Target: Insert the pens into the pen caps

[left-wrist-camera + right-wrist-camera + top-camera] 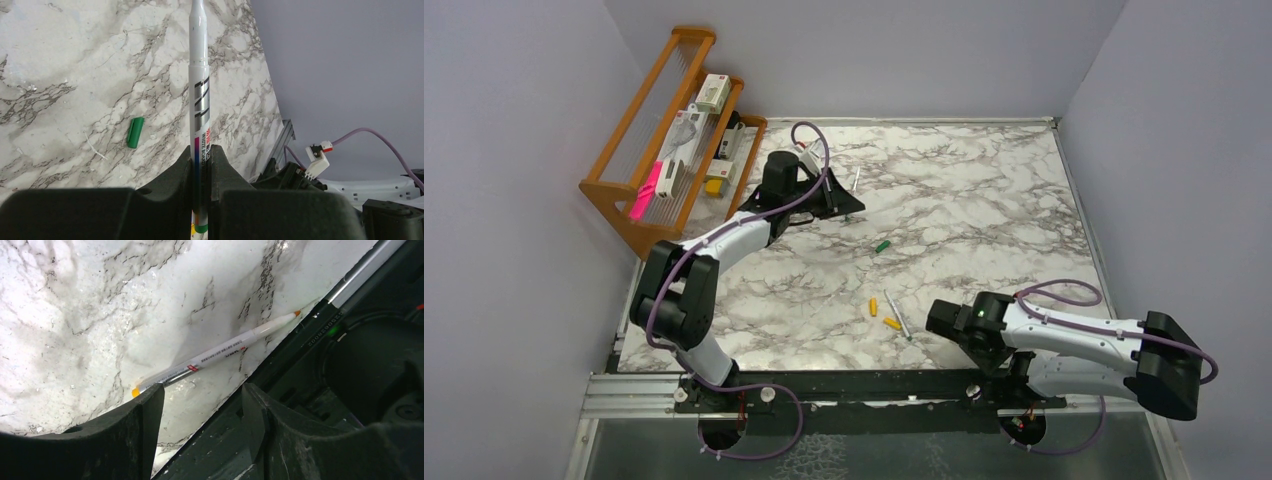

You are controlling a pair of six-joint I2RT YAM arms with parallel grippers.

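Note:
My left gripper (840, 203) is shut on a pale grey pen (856, 181) with a green end, at the far left-centre of the table. In the left wrist view the pen (199, 95) stands up between the closed jaws (201, 152). The dark green cap (882, 245) lies on the marble, to the pen's left in the wrist view (135, 132). Two yellow-orange caps (873, 306) (891, 323) and a second pen (897, 316) lie near the front. My right gripper (936, 318) is open and empty (202, 397) over a third pen (215, 354) with orange ends.
A wooden rack (620, 203) with boxes and a pink marker (646, 190) stands at the far left. The black rail (864, 385) runs along the table's near edge, right next to the third pen (300, 347). Grey walls close in the sides.

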